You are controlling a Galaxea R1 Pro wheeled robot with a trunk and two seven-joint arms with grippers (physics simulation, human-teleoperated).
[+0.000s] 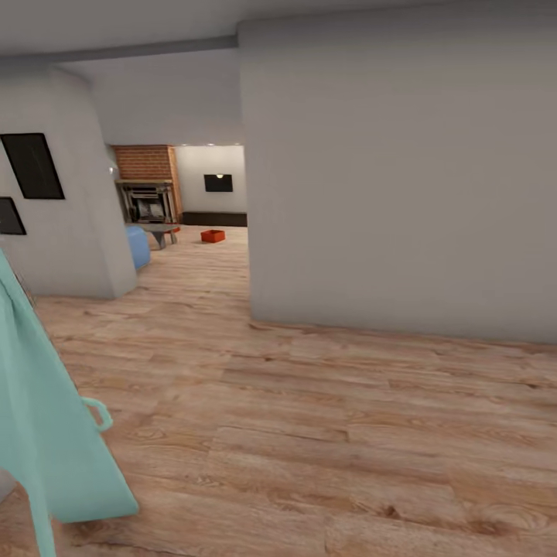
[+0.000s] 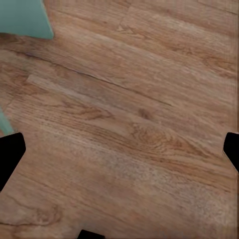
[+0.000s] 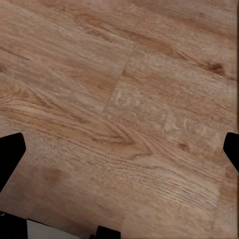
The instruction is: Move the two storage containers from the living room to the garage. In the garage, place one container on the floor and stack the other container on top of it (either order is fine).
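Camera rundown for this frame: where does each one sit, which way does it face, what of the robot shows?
Head view: on the head, facing forward-down along the light wood plank floor toward a far orange-red rectangular plastic bin; no robot body identifiable.
Left wrist view: near the left gripper, facing down at planks; dark fingertips at the edges.
Right wrist view: same, fingertips.
Shared: plank floor.

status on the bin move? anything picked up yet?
Nothing looks done. One orange-red container sits on the wood floor in the far room beside the blue sofa. Left gripper and right gripper are open, holding nothing, over bare planks. Left: reach it, carry both to the garage, stack.
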